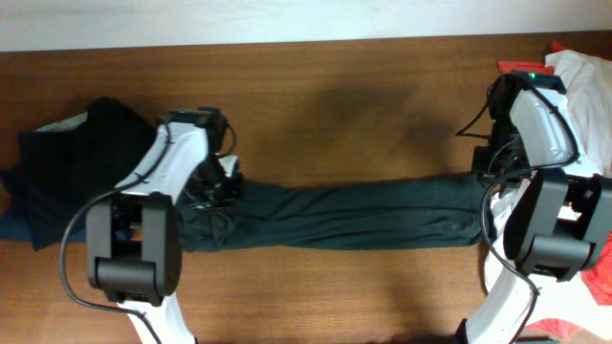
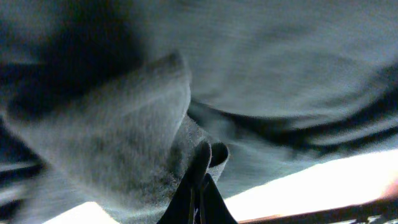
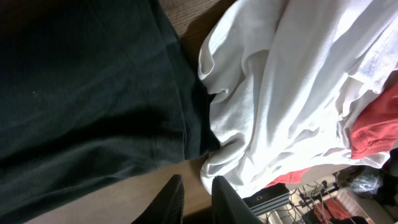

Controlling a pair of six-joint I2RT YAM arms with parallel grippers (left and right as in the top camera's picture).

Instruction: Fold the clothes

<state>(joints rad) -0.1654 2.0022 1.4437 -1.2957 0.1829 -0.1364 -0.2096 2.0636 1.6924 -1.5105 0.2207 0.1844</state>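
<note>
A long dark green garment lies stretched left to right across the wooden table. My left gripper is at its left end. In the left wrist view the fingers are pressed together on a raised fold of the grey-green fabric. My right gripper is at the garment's right end. In the right wrist view its fingers are slightly apart with bare wood between them, just off the edge of the dark garment.
A heap of dark clothes sits at the far left of the table. A pile of white and red clothes lies at the right edge and shows close beside the right fingers.
</note>
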